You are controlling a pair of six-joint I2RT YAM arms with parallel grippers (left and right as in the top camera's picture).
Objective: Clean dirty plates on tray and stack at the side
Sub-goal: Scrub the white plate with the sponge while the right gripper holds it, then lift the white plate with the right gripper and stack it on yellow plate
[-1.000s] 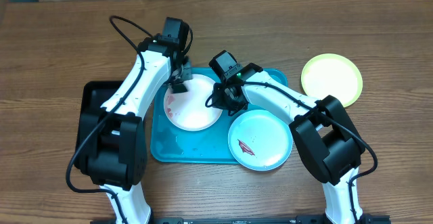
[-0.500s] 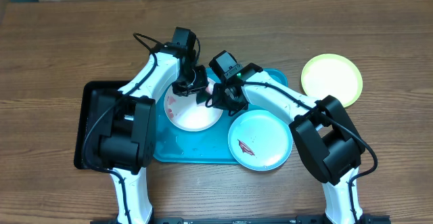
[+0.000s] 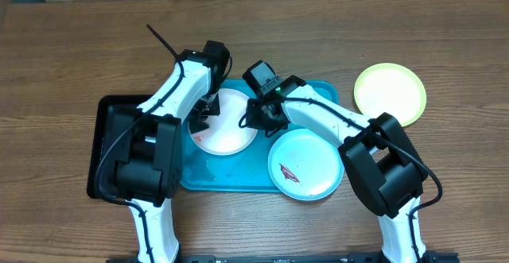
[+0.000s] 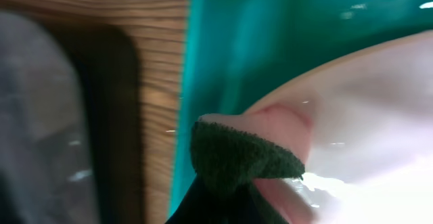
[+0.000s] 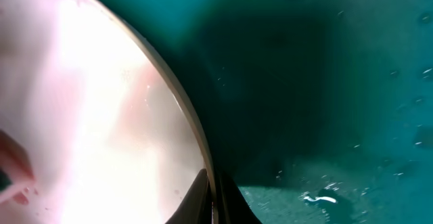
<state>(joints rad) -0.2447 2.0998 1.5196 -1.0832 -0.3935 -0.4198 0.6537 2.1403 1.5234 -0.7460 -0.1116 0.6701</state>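
So, left gripper [image 3: 207, 106] and right gripper [image 3: 256, 118] both work 1 white plate [image 3: 231, 132]
Left pinches a dark green pad [image 4: 240, 163] on the plate's left edge, right is clamped on its right rim, inside the turquoise tray [image 3: 231, 179]. Mint plate [image 3: 314, 156] overhangs the tray's near-right corner, yellow-green plate [image 3: 390, 92] lies on the table [image 3: 79, 56] to the right, black tray [image 3: 102, 136] sits left. Bare wood runs along the far side

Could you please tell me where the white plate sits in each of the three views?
Overhead: the white plate lies on the left half of the turquoise tray, just left of centre.
Left wrist: right side, its rim behind the dark green pad.
Right wrist: fills the left half, rim curving to bottom centre.
Shared landmark: the turquoise tray beneath it.
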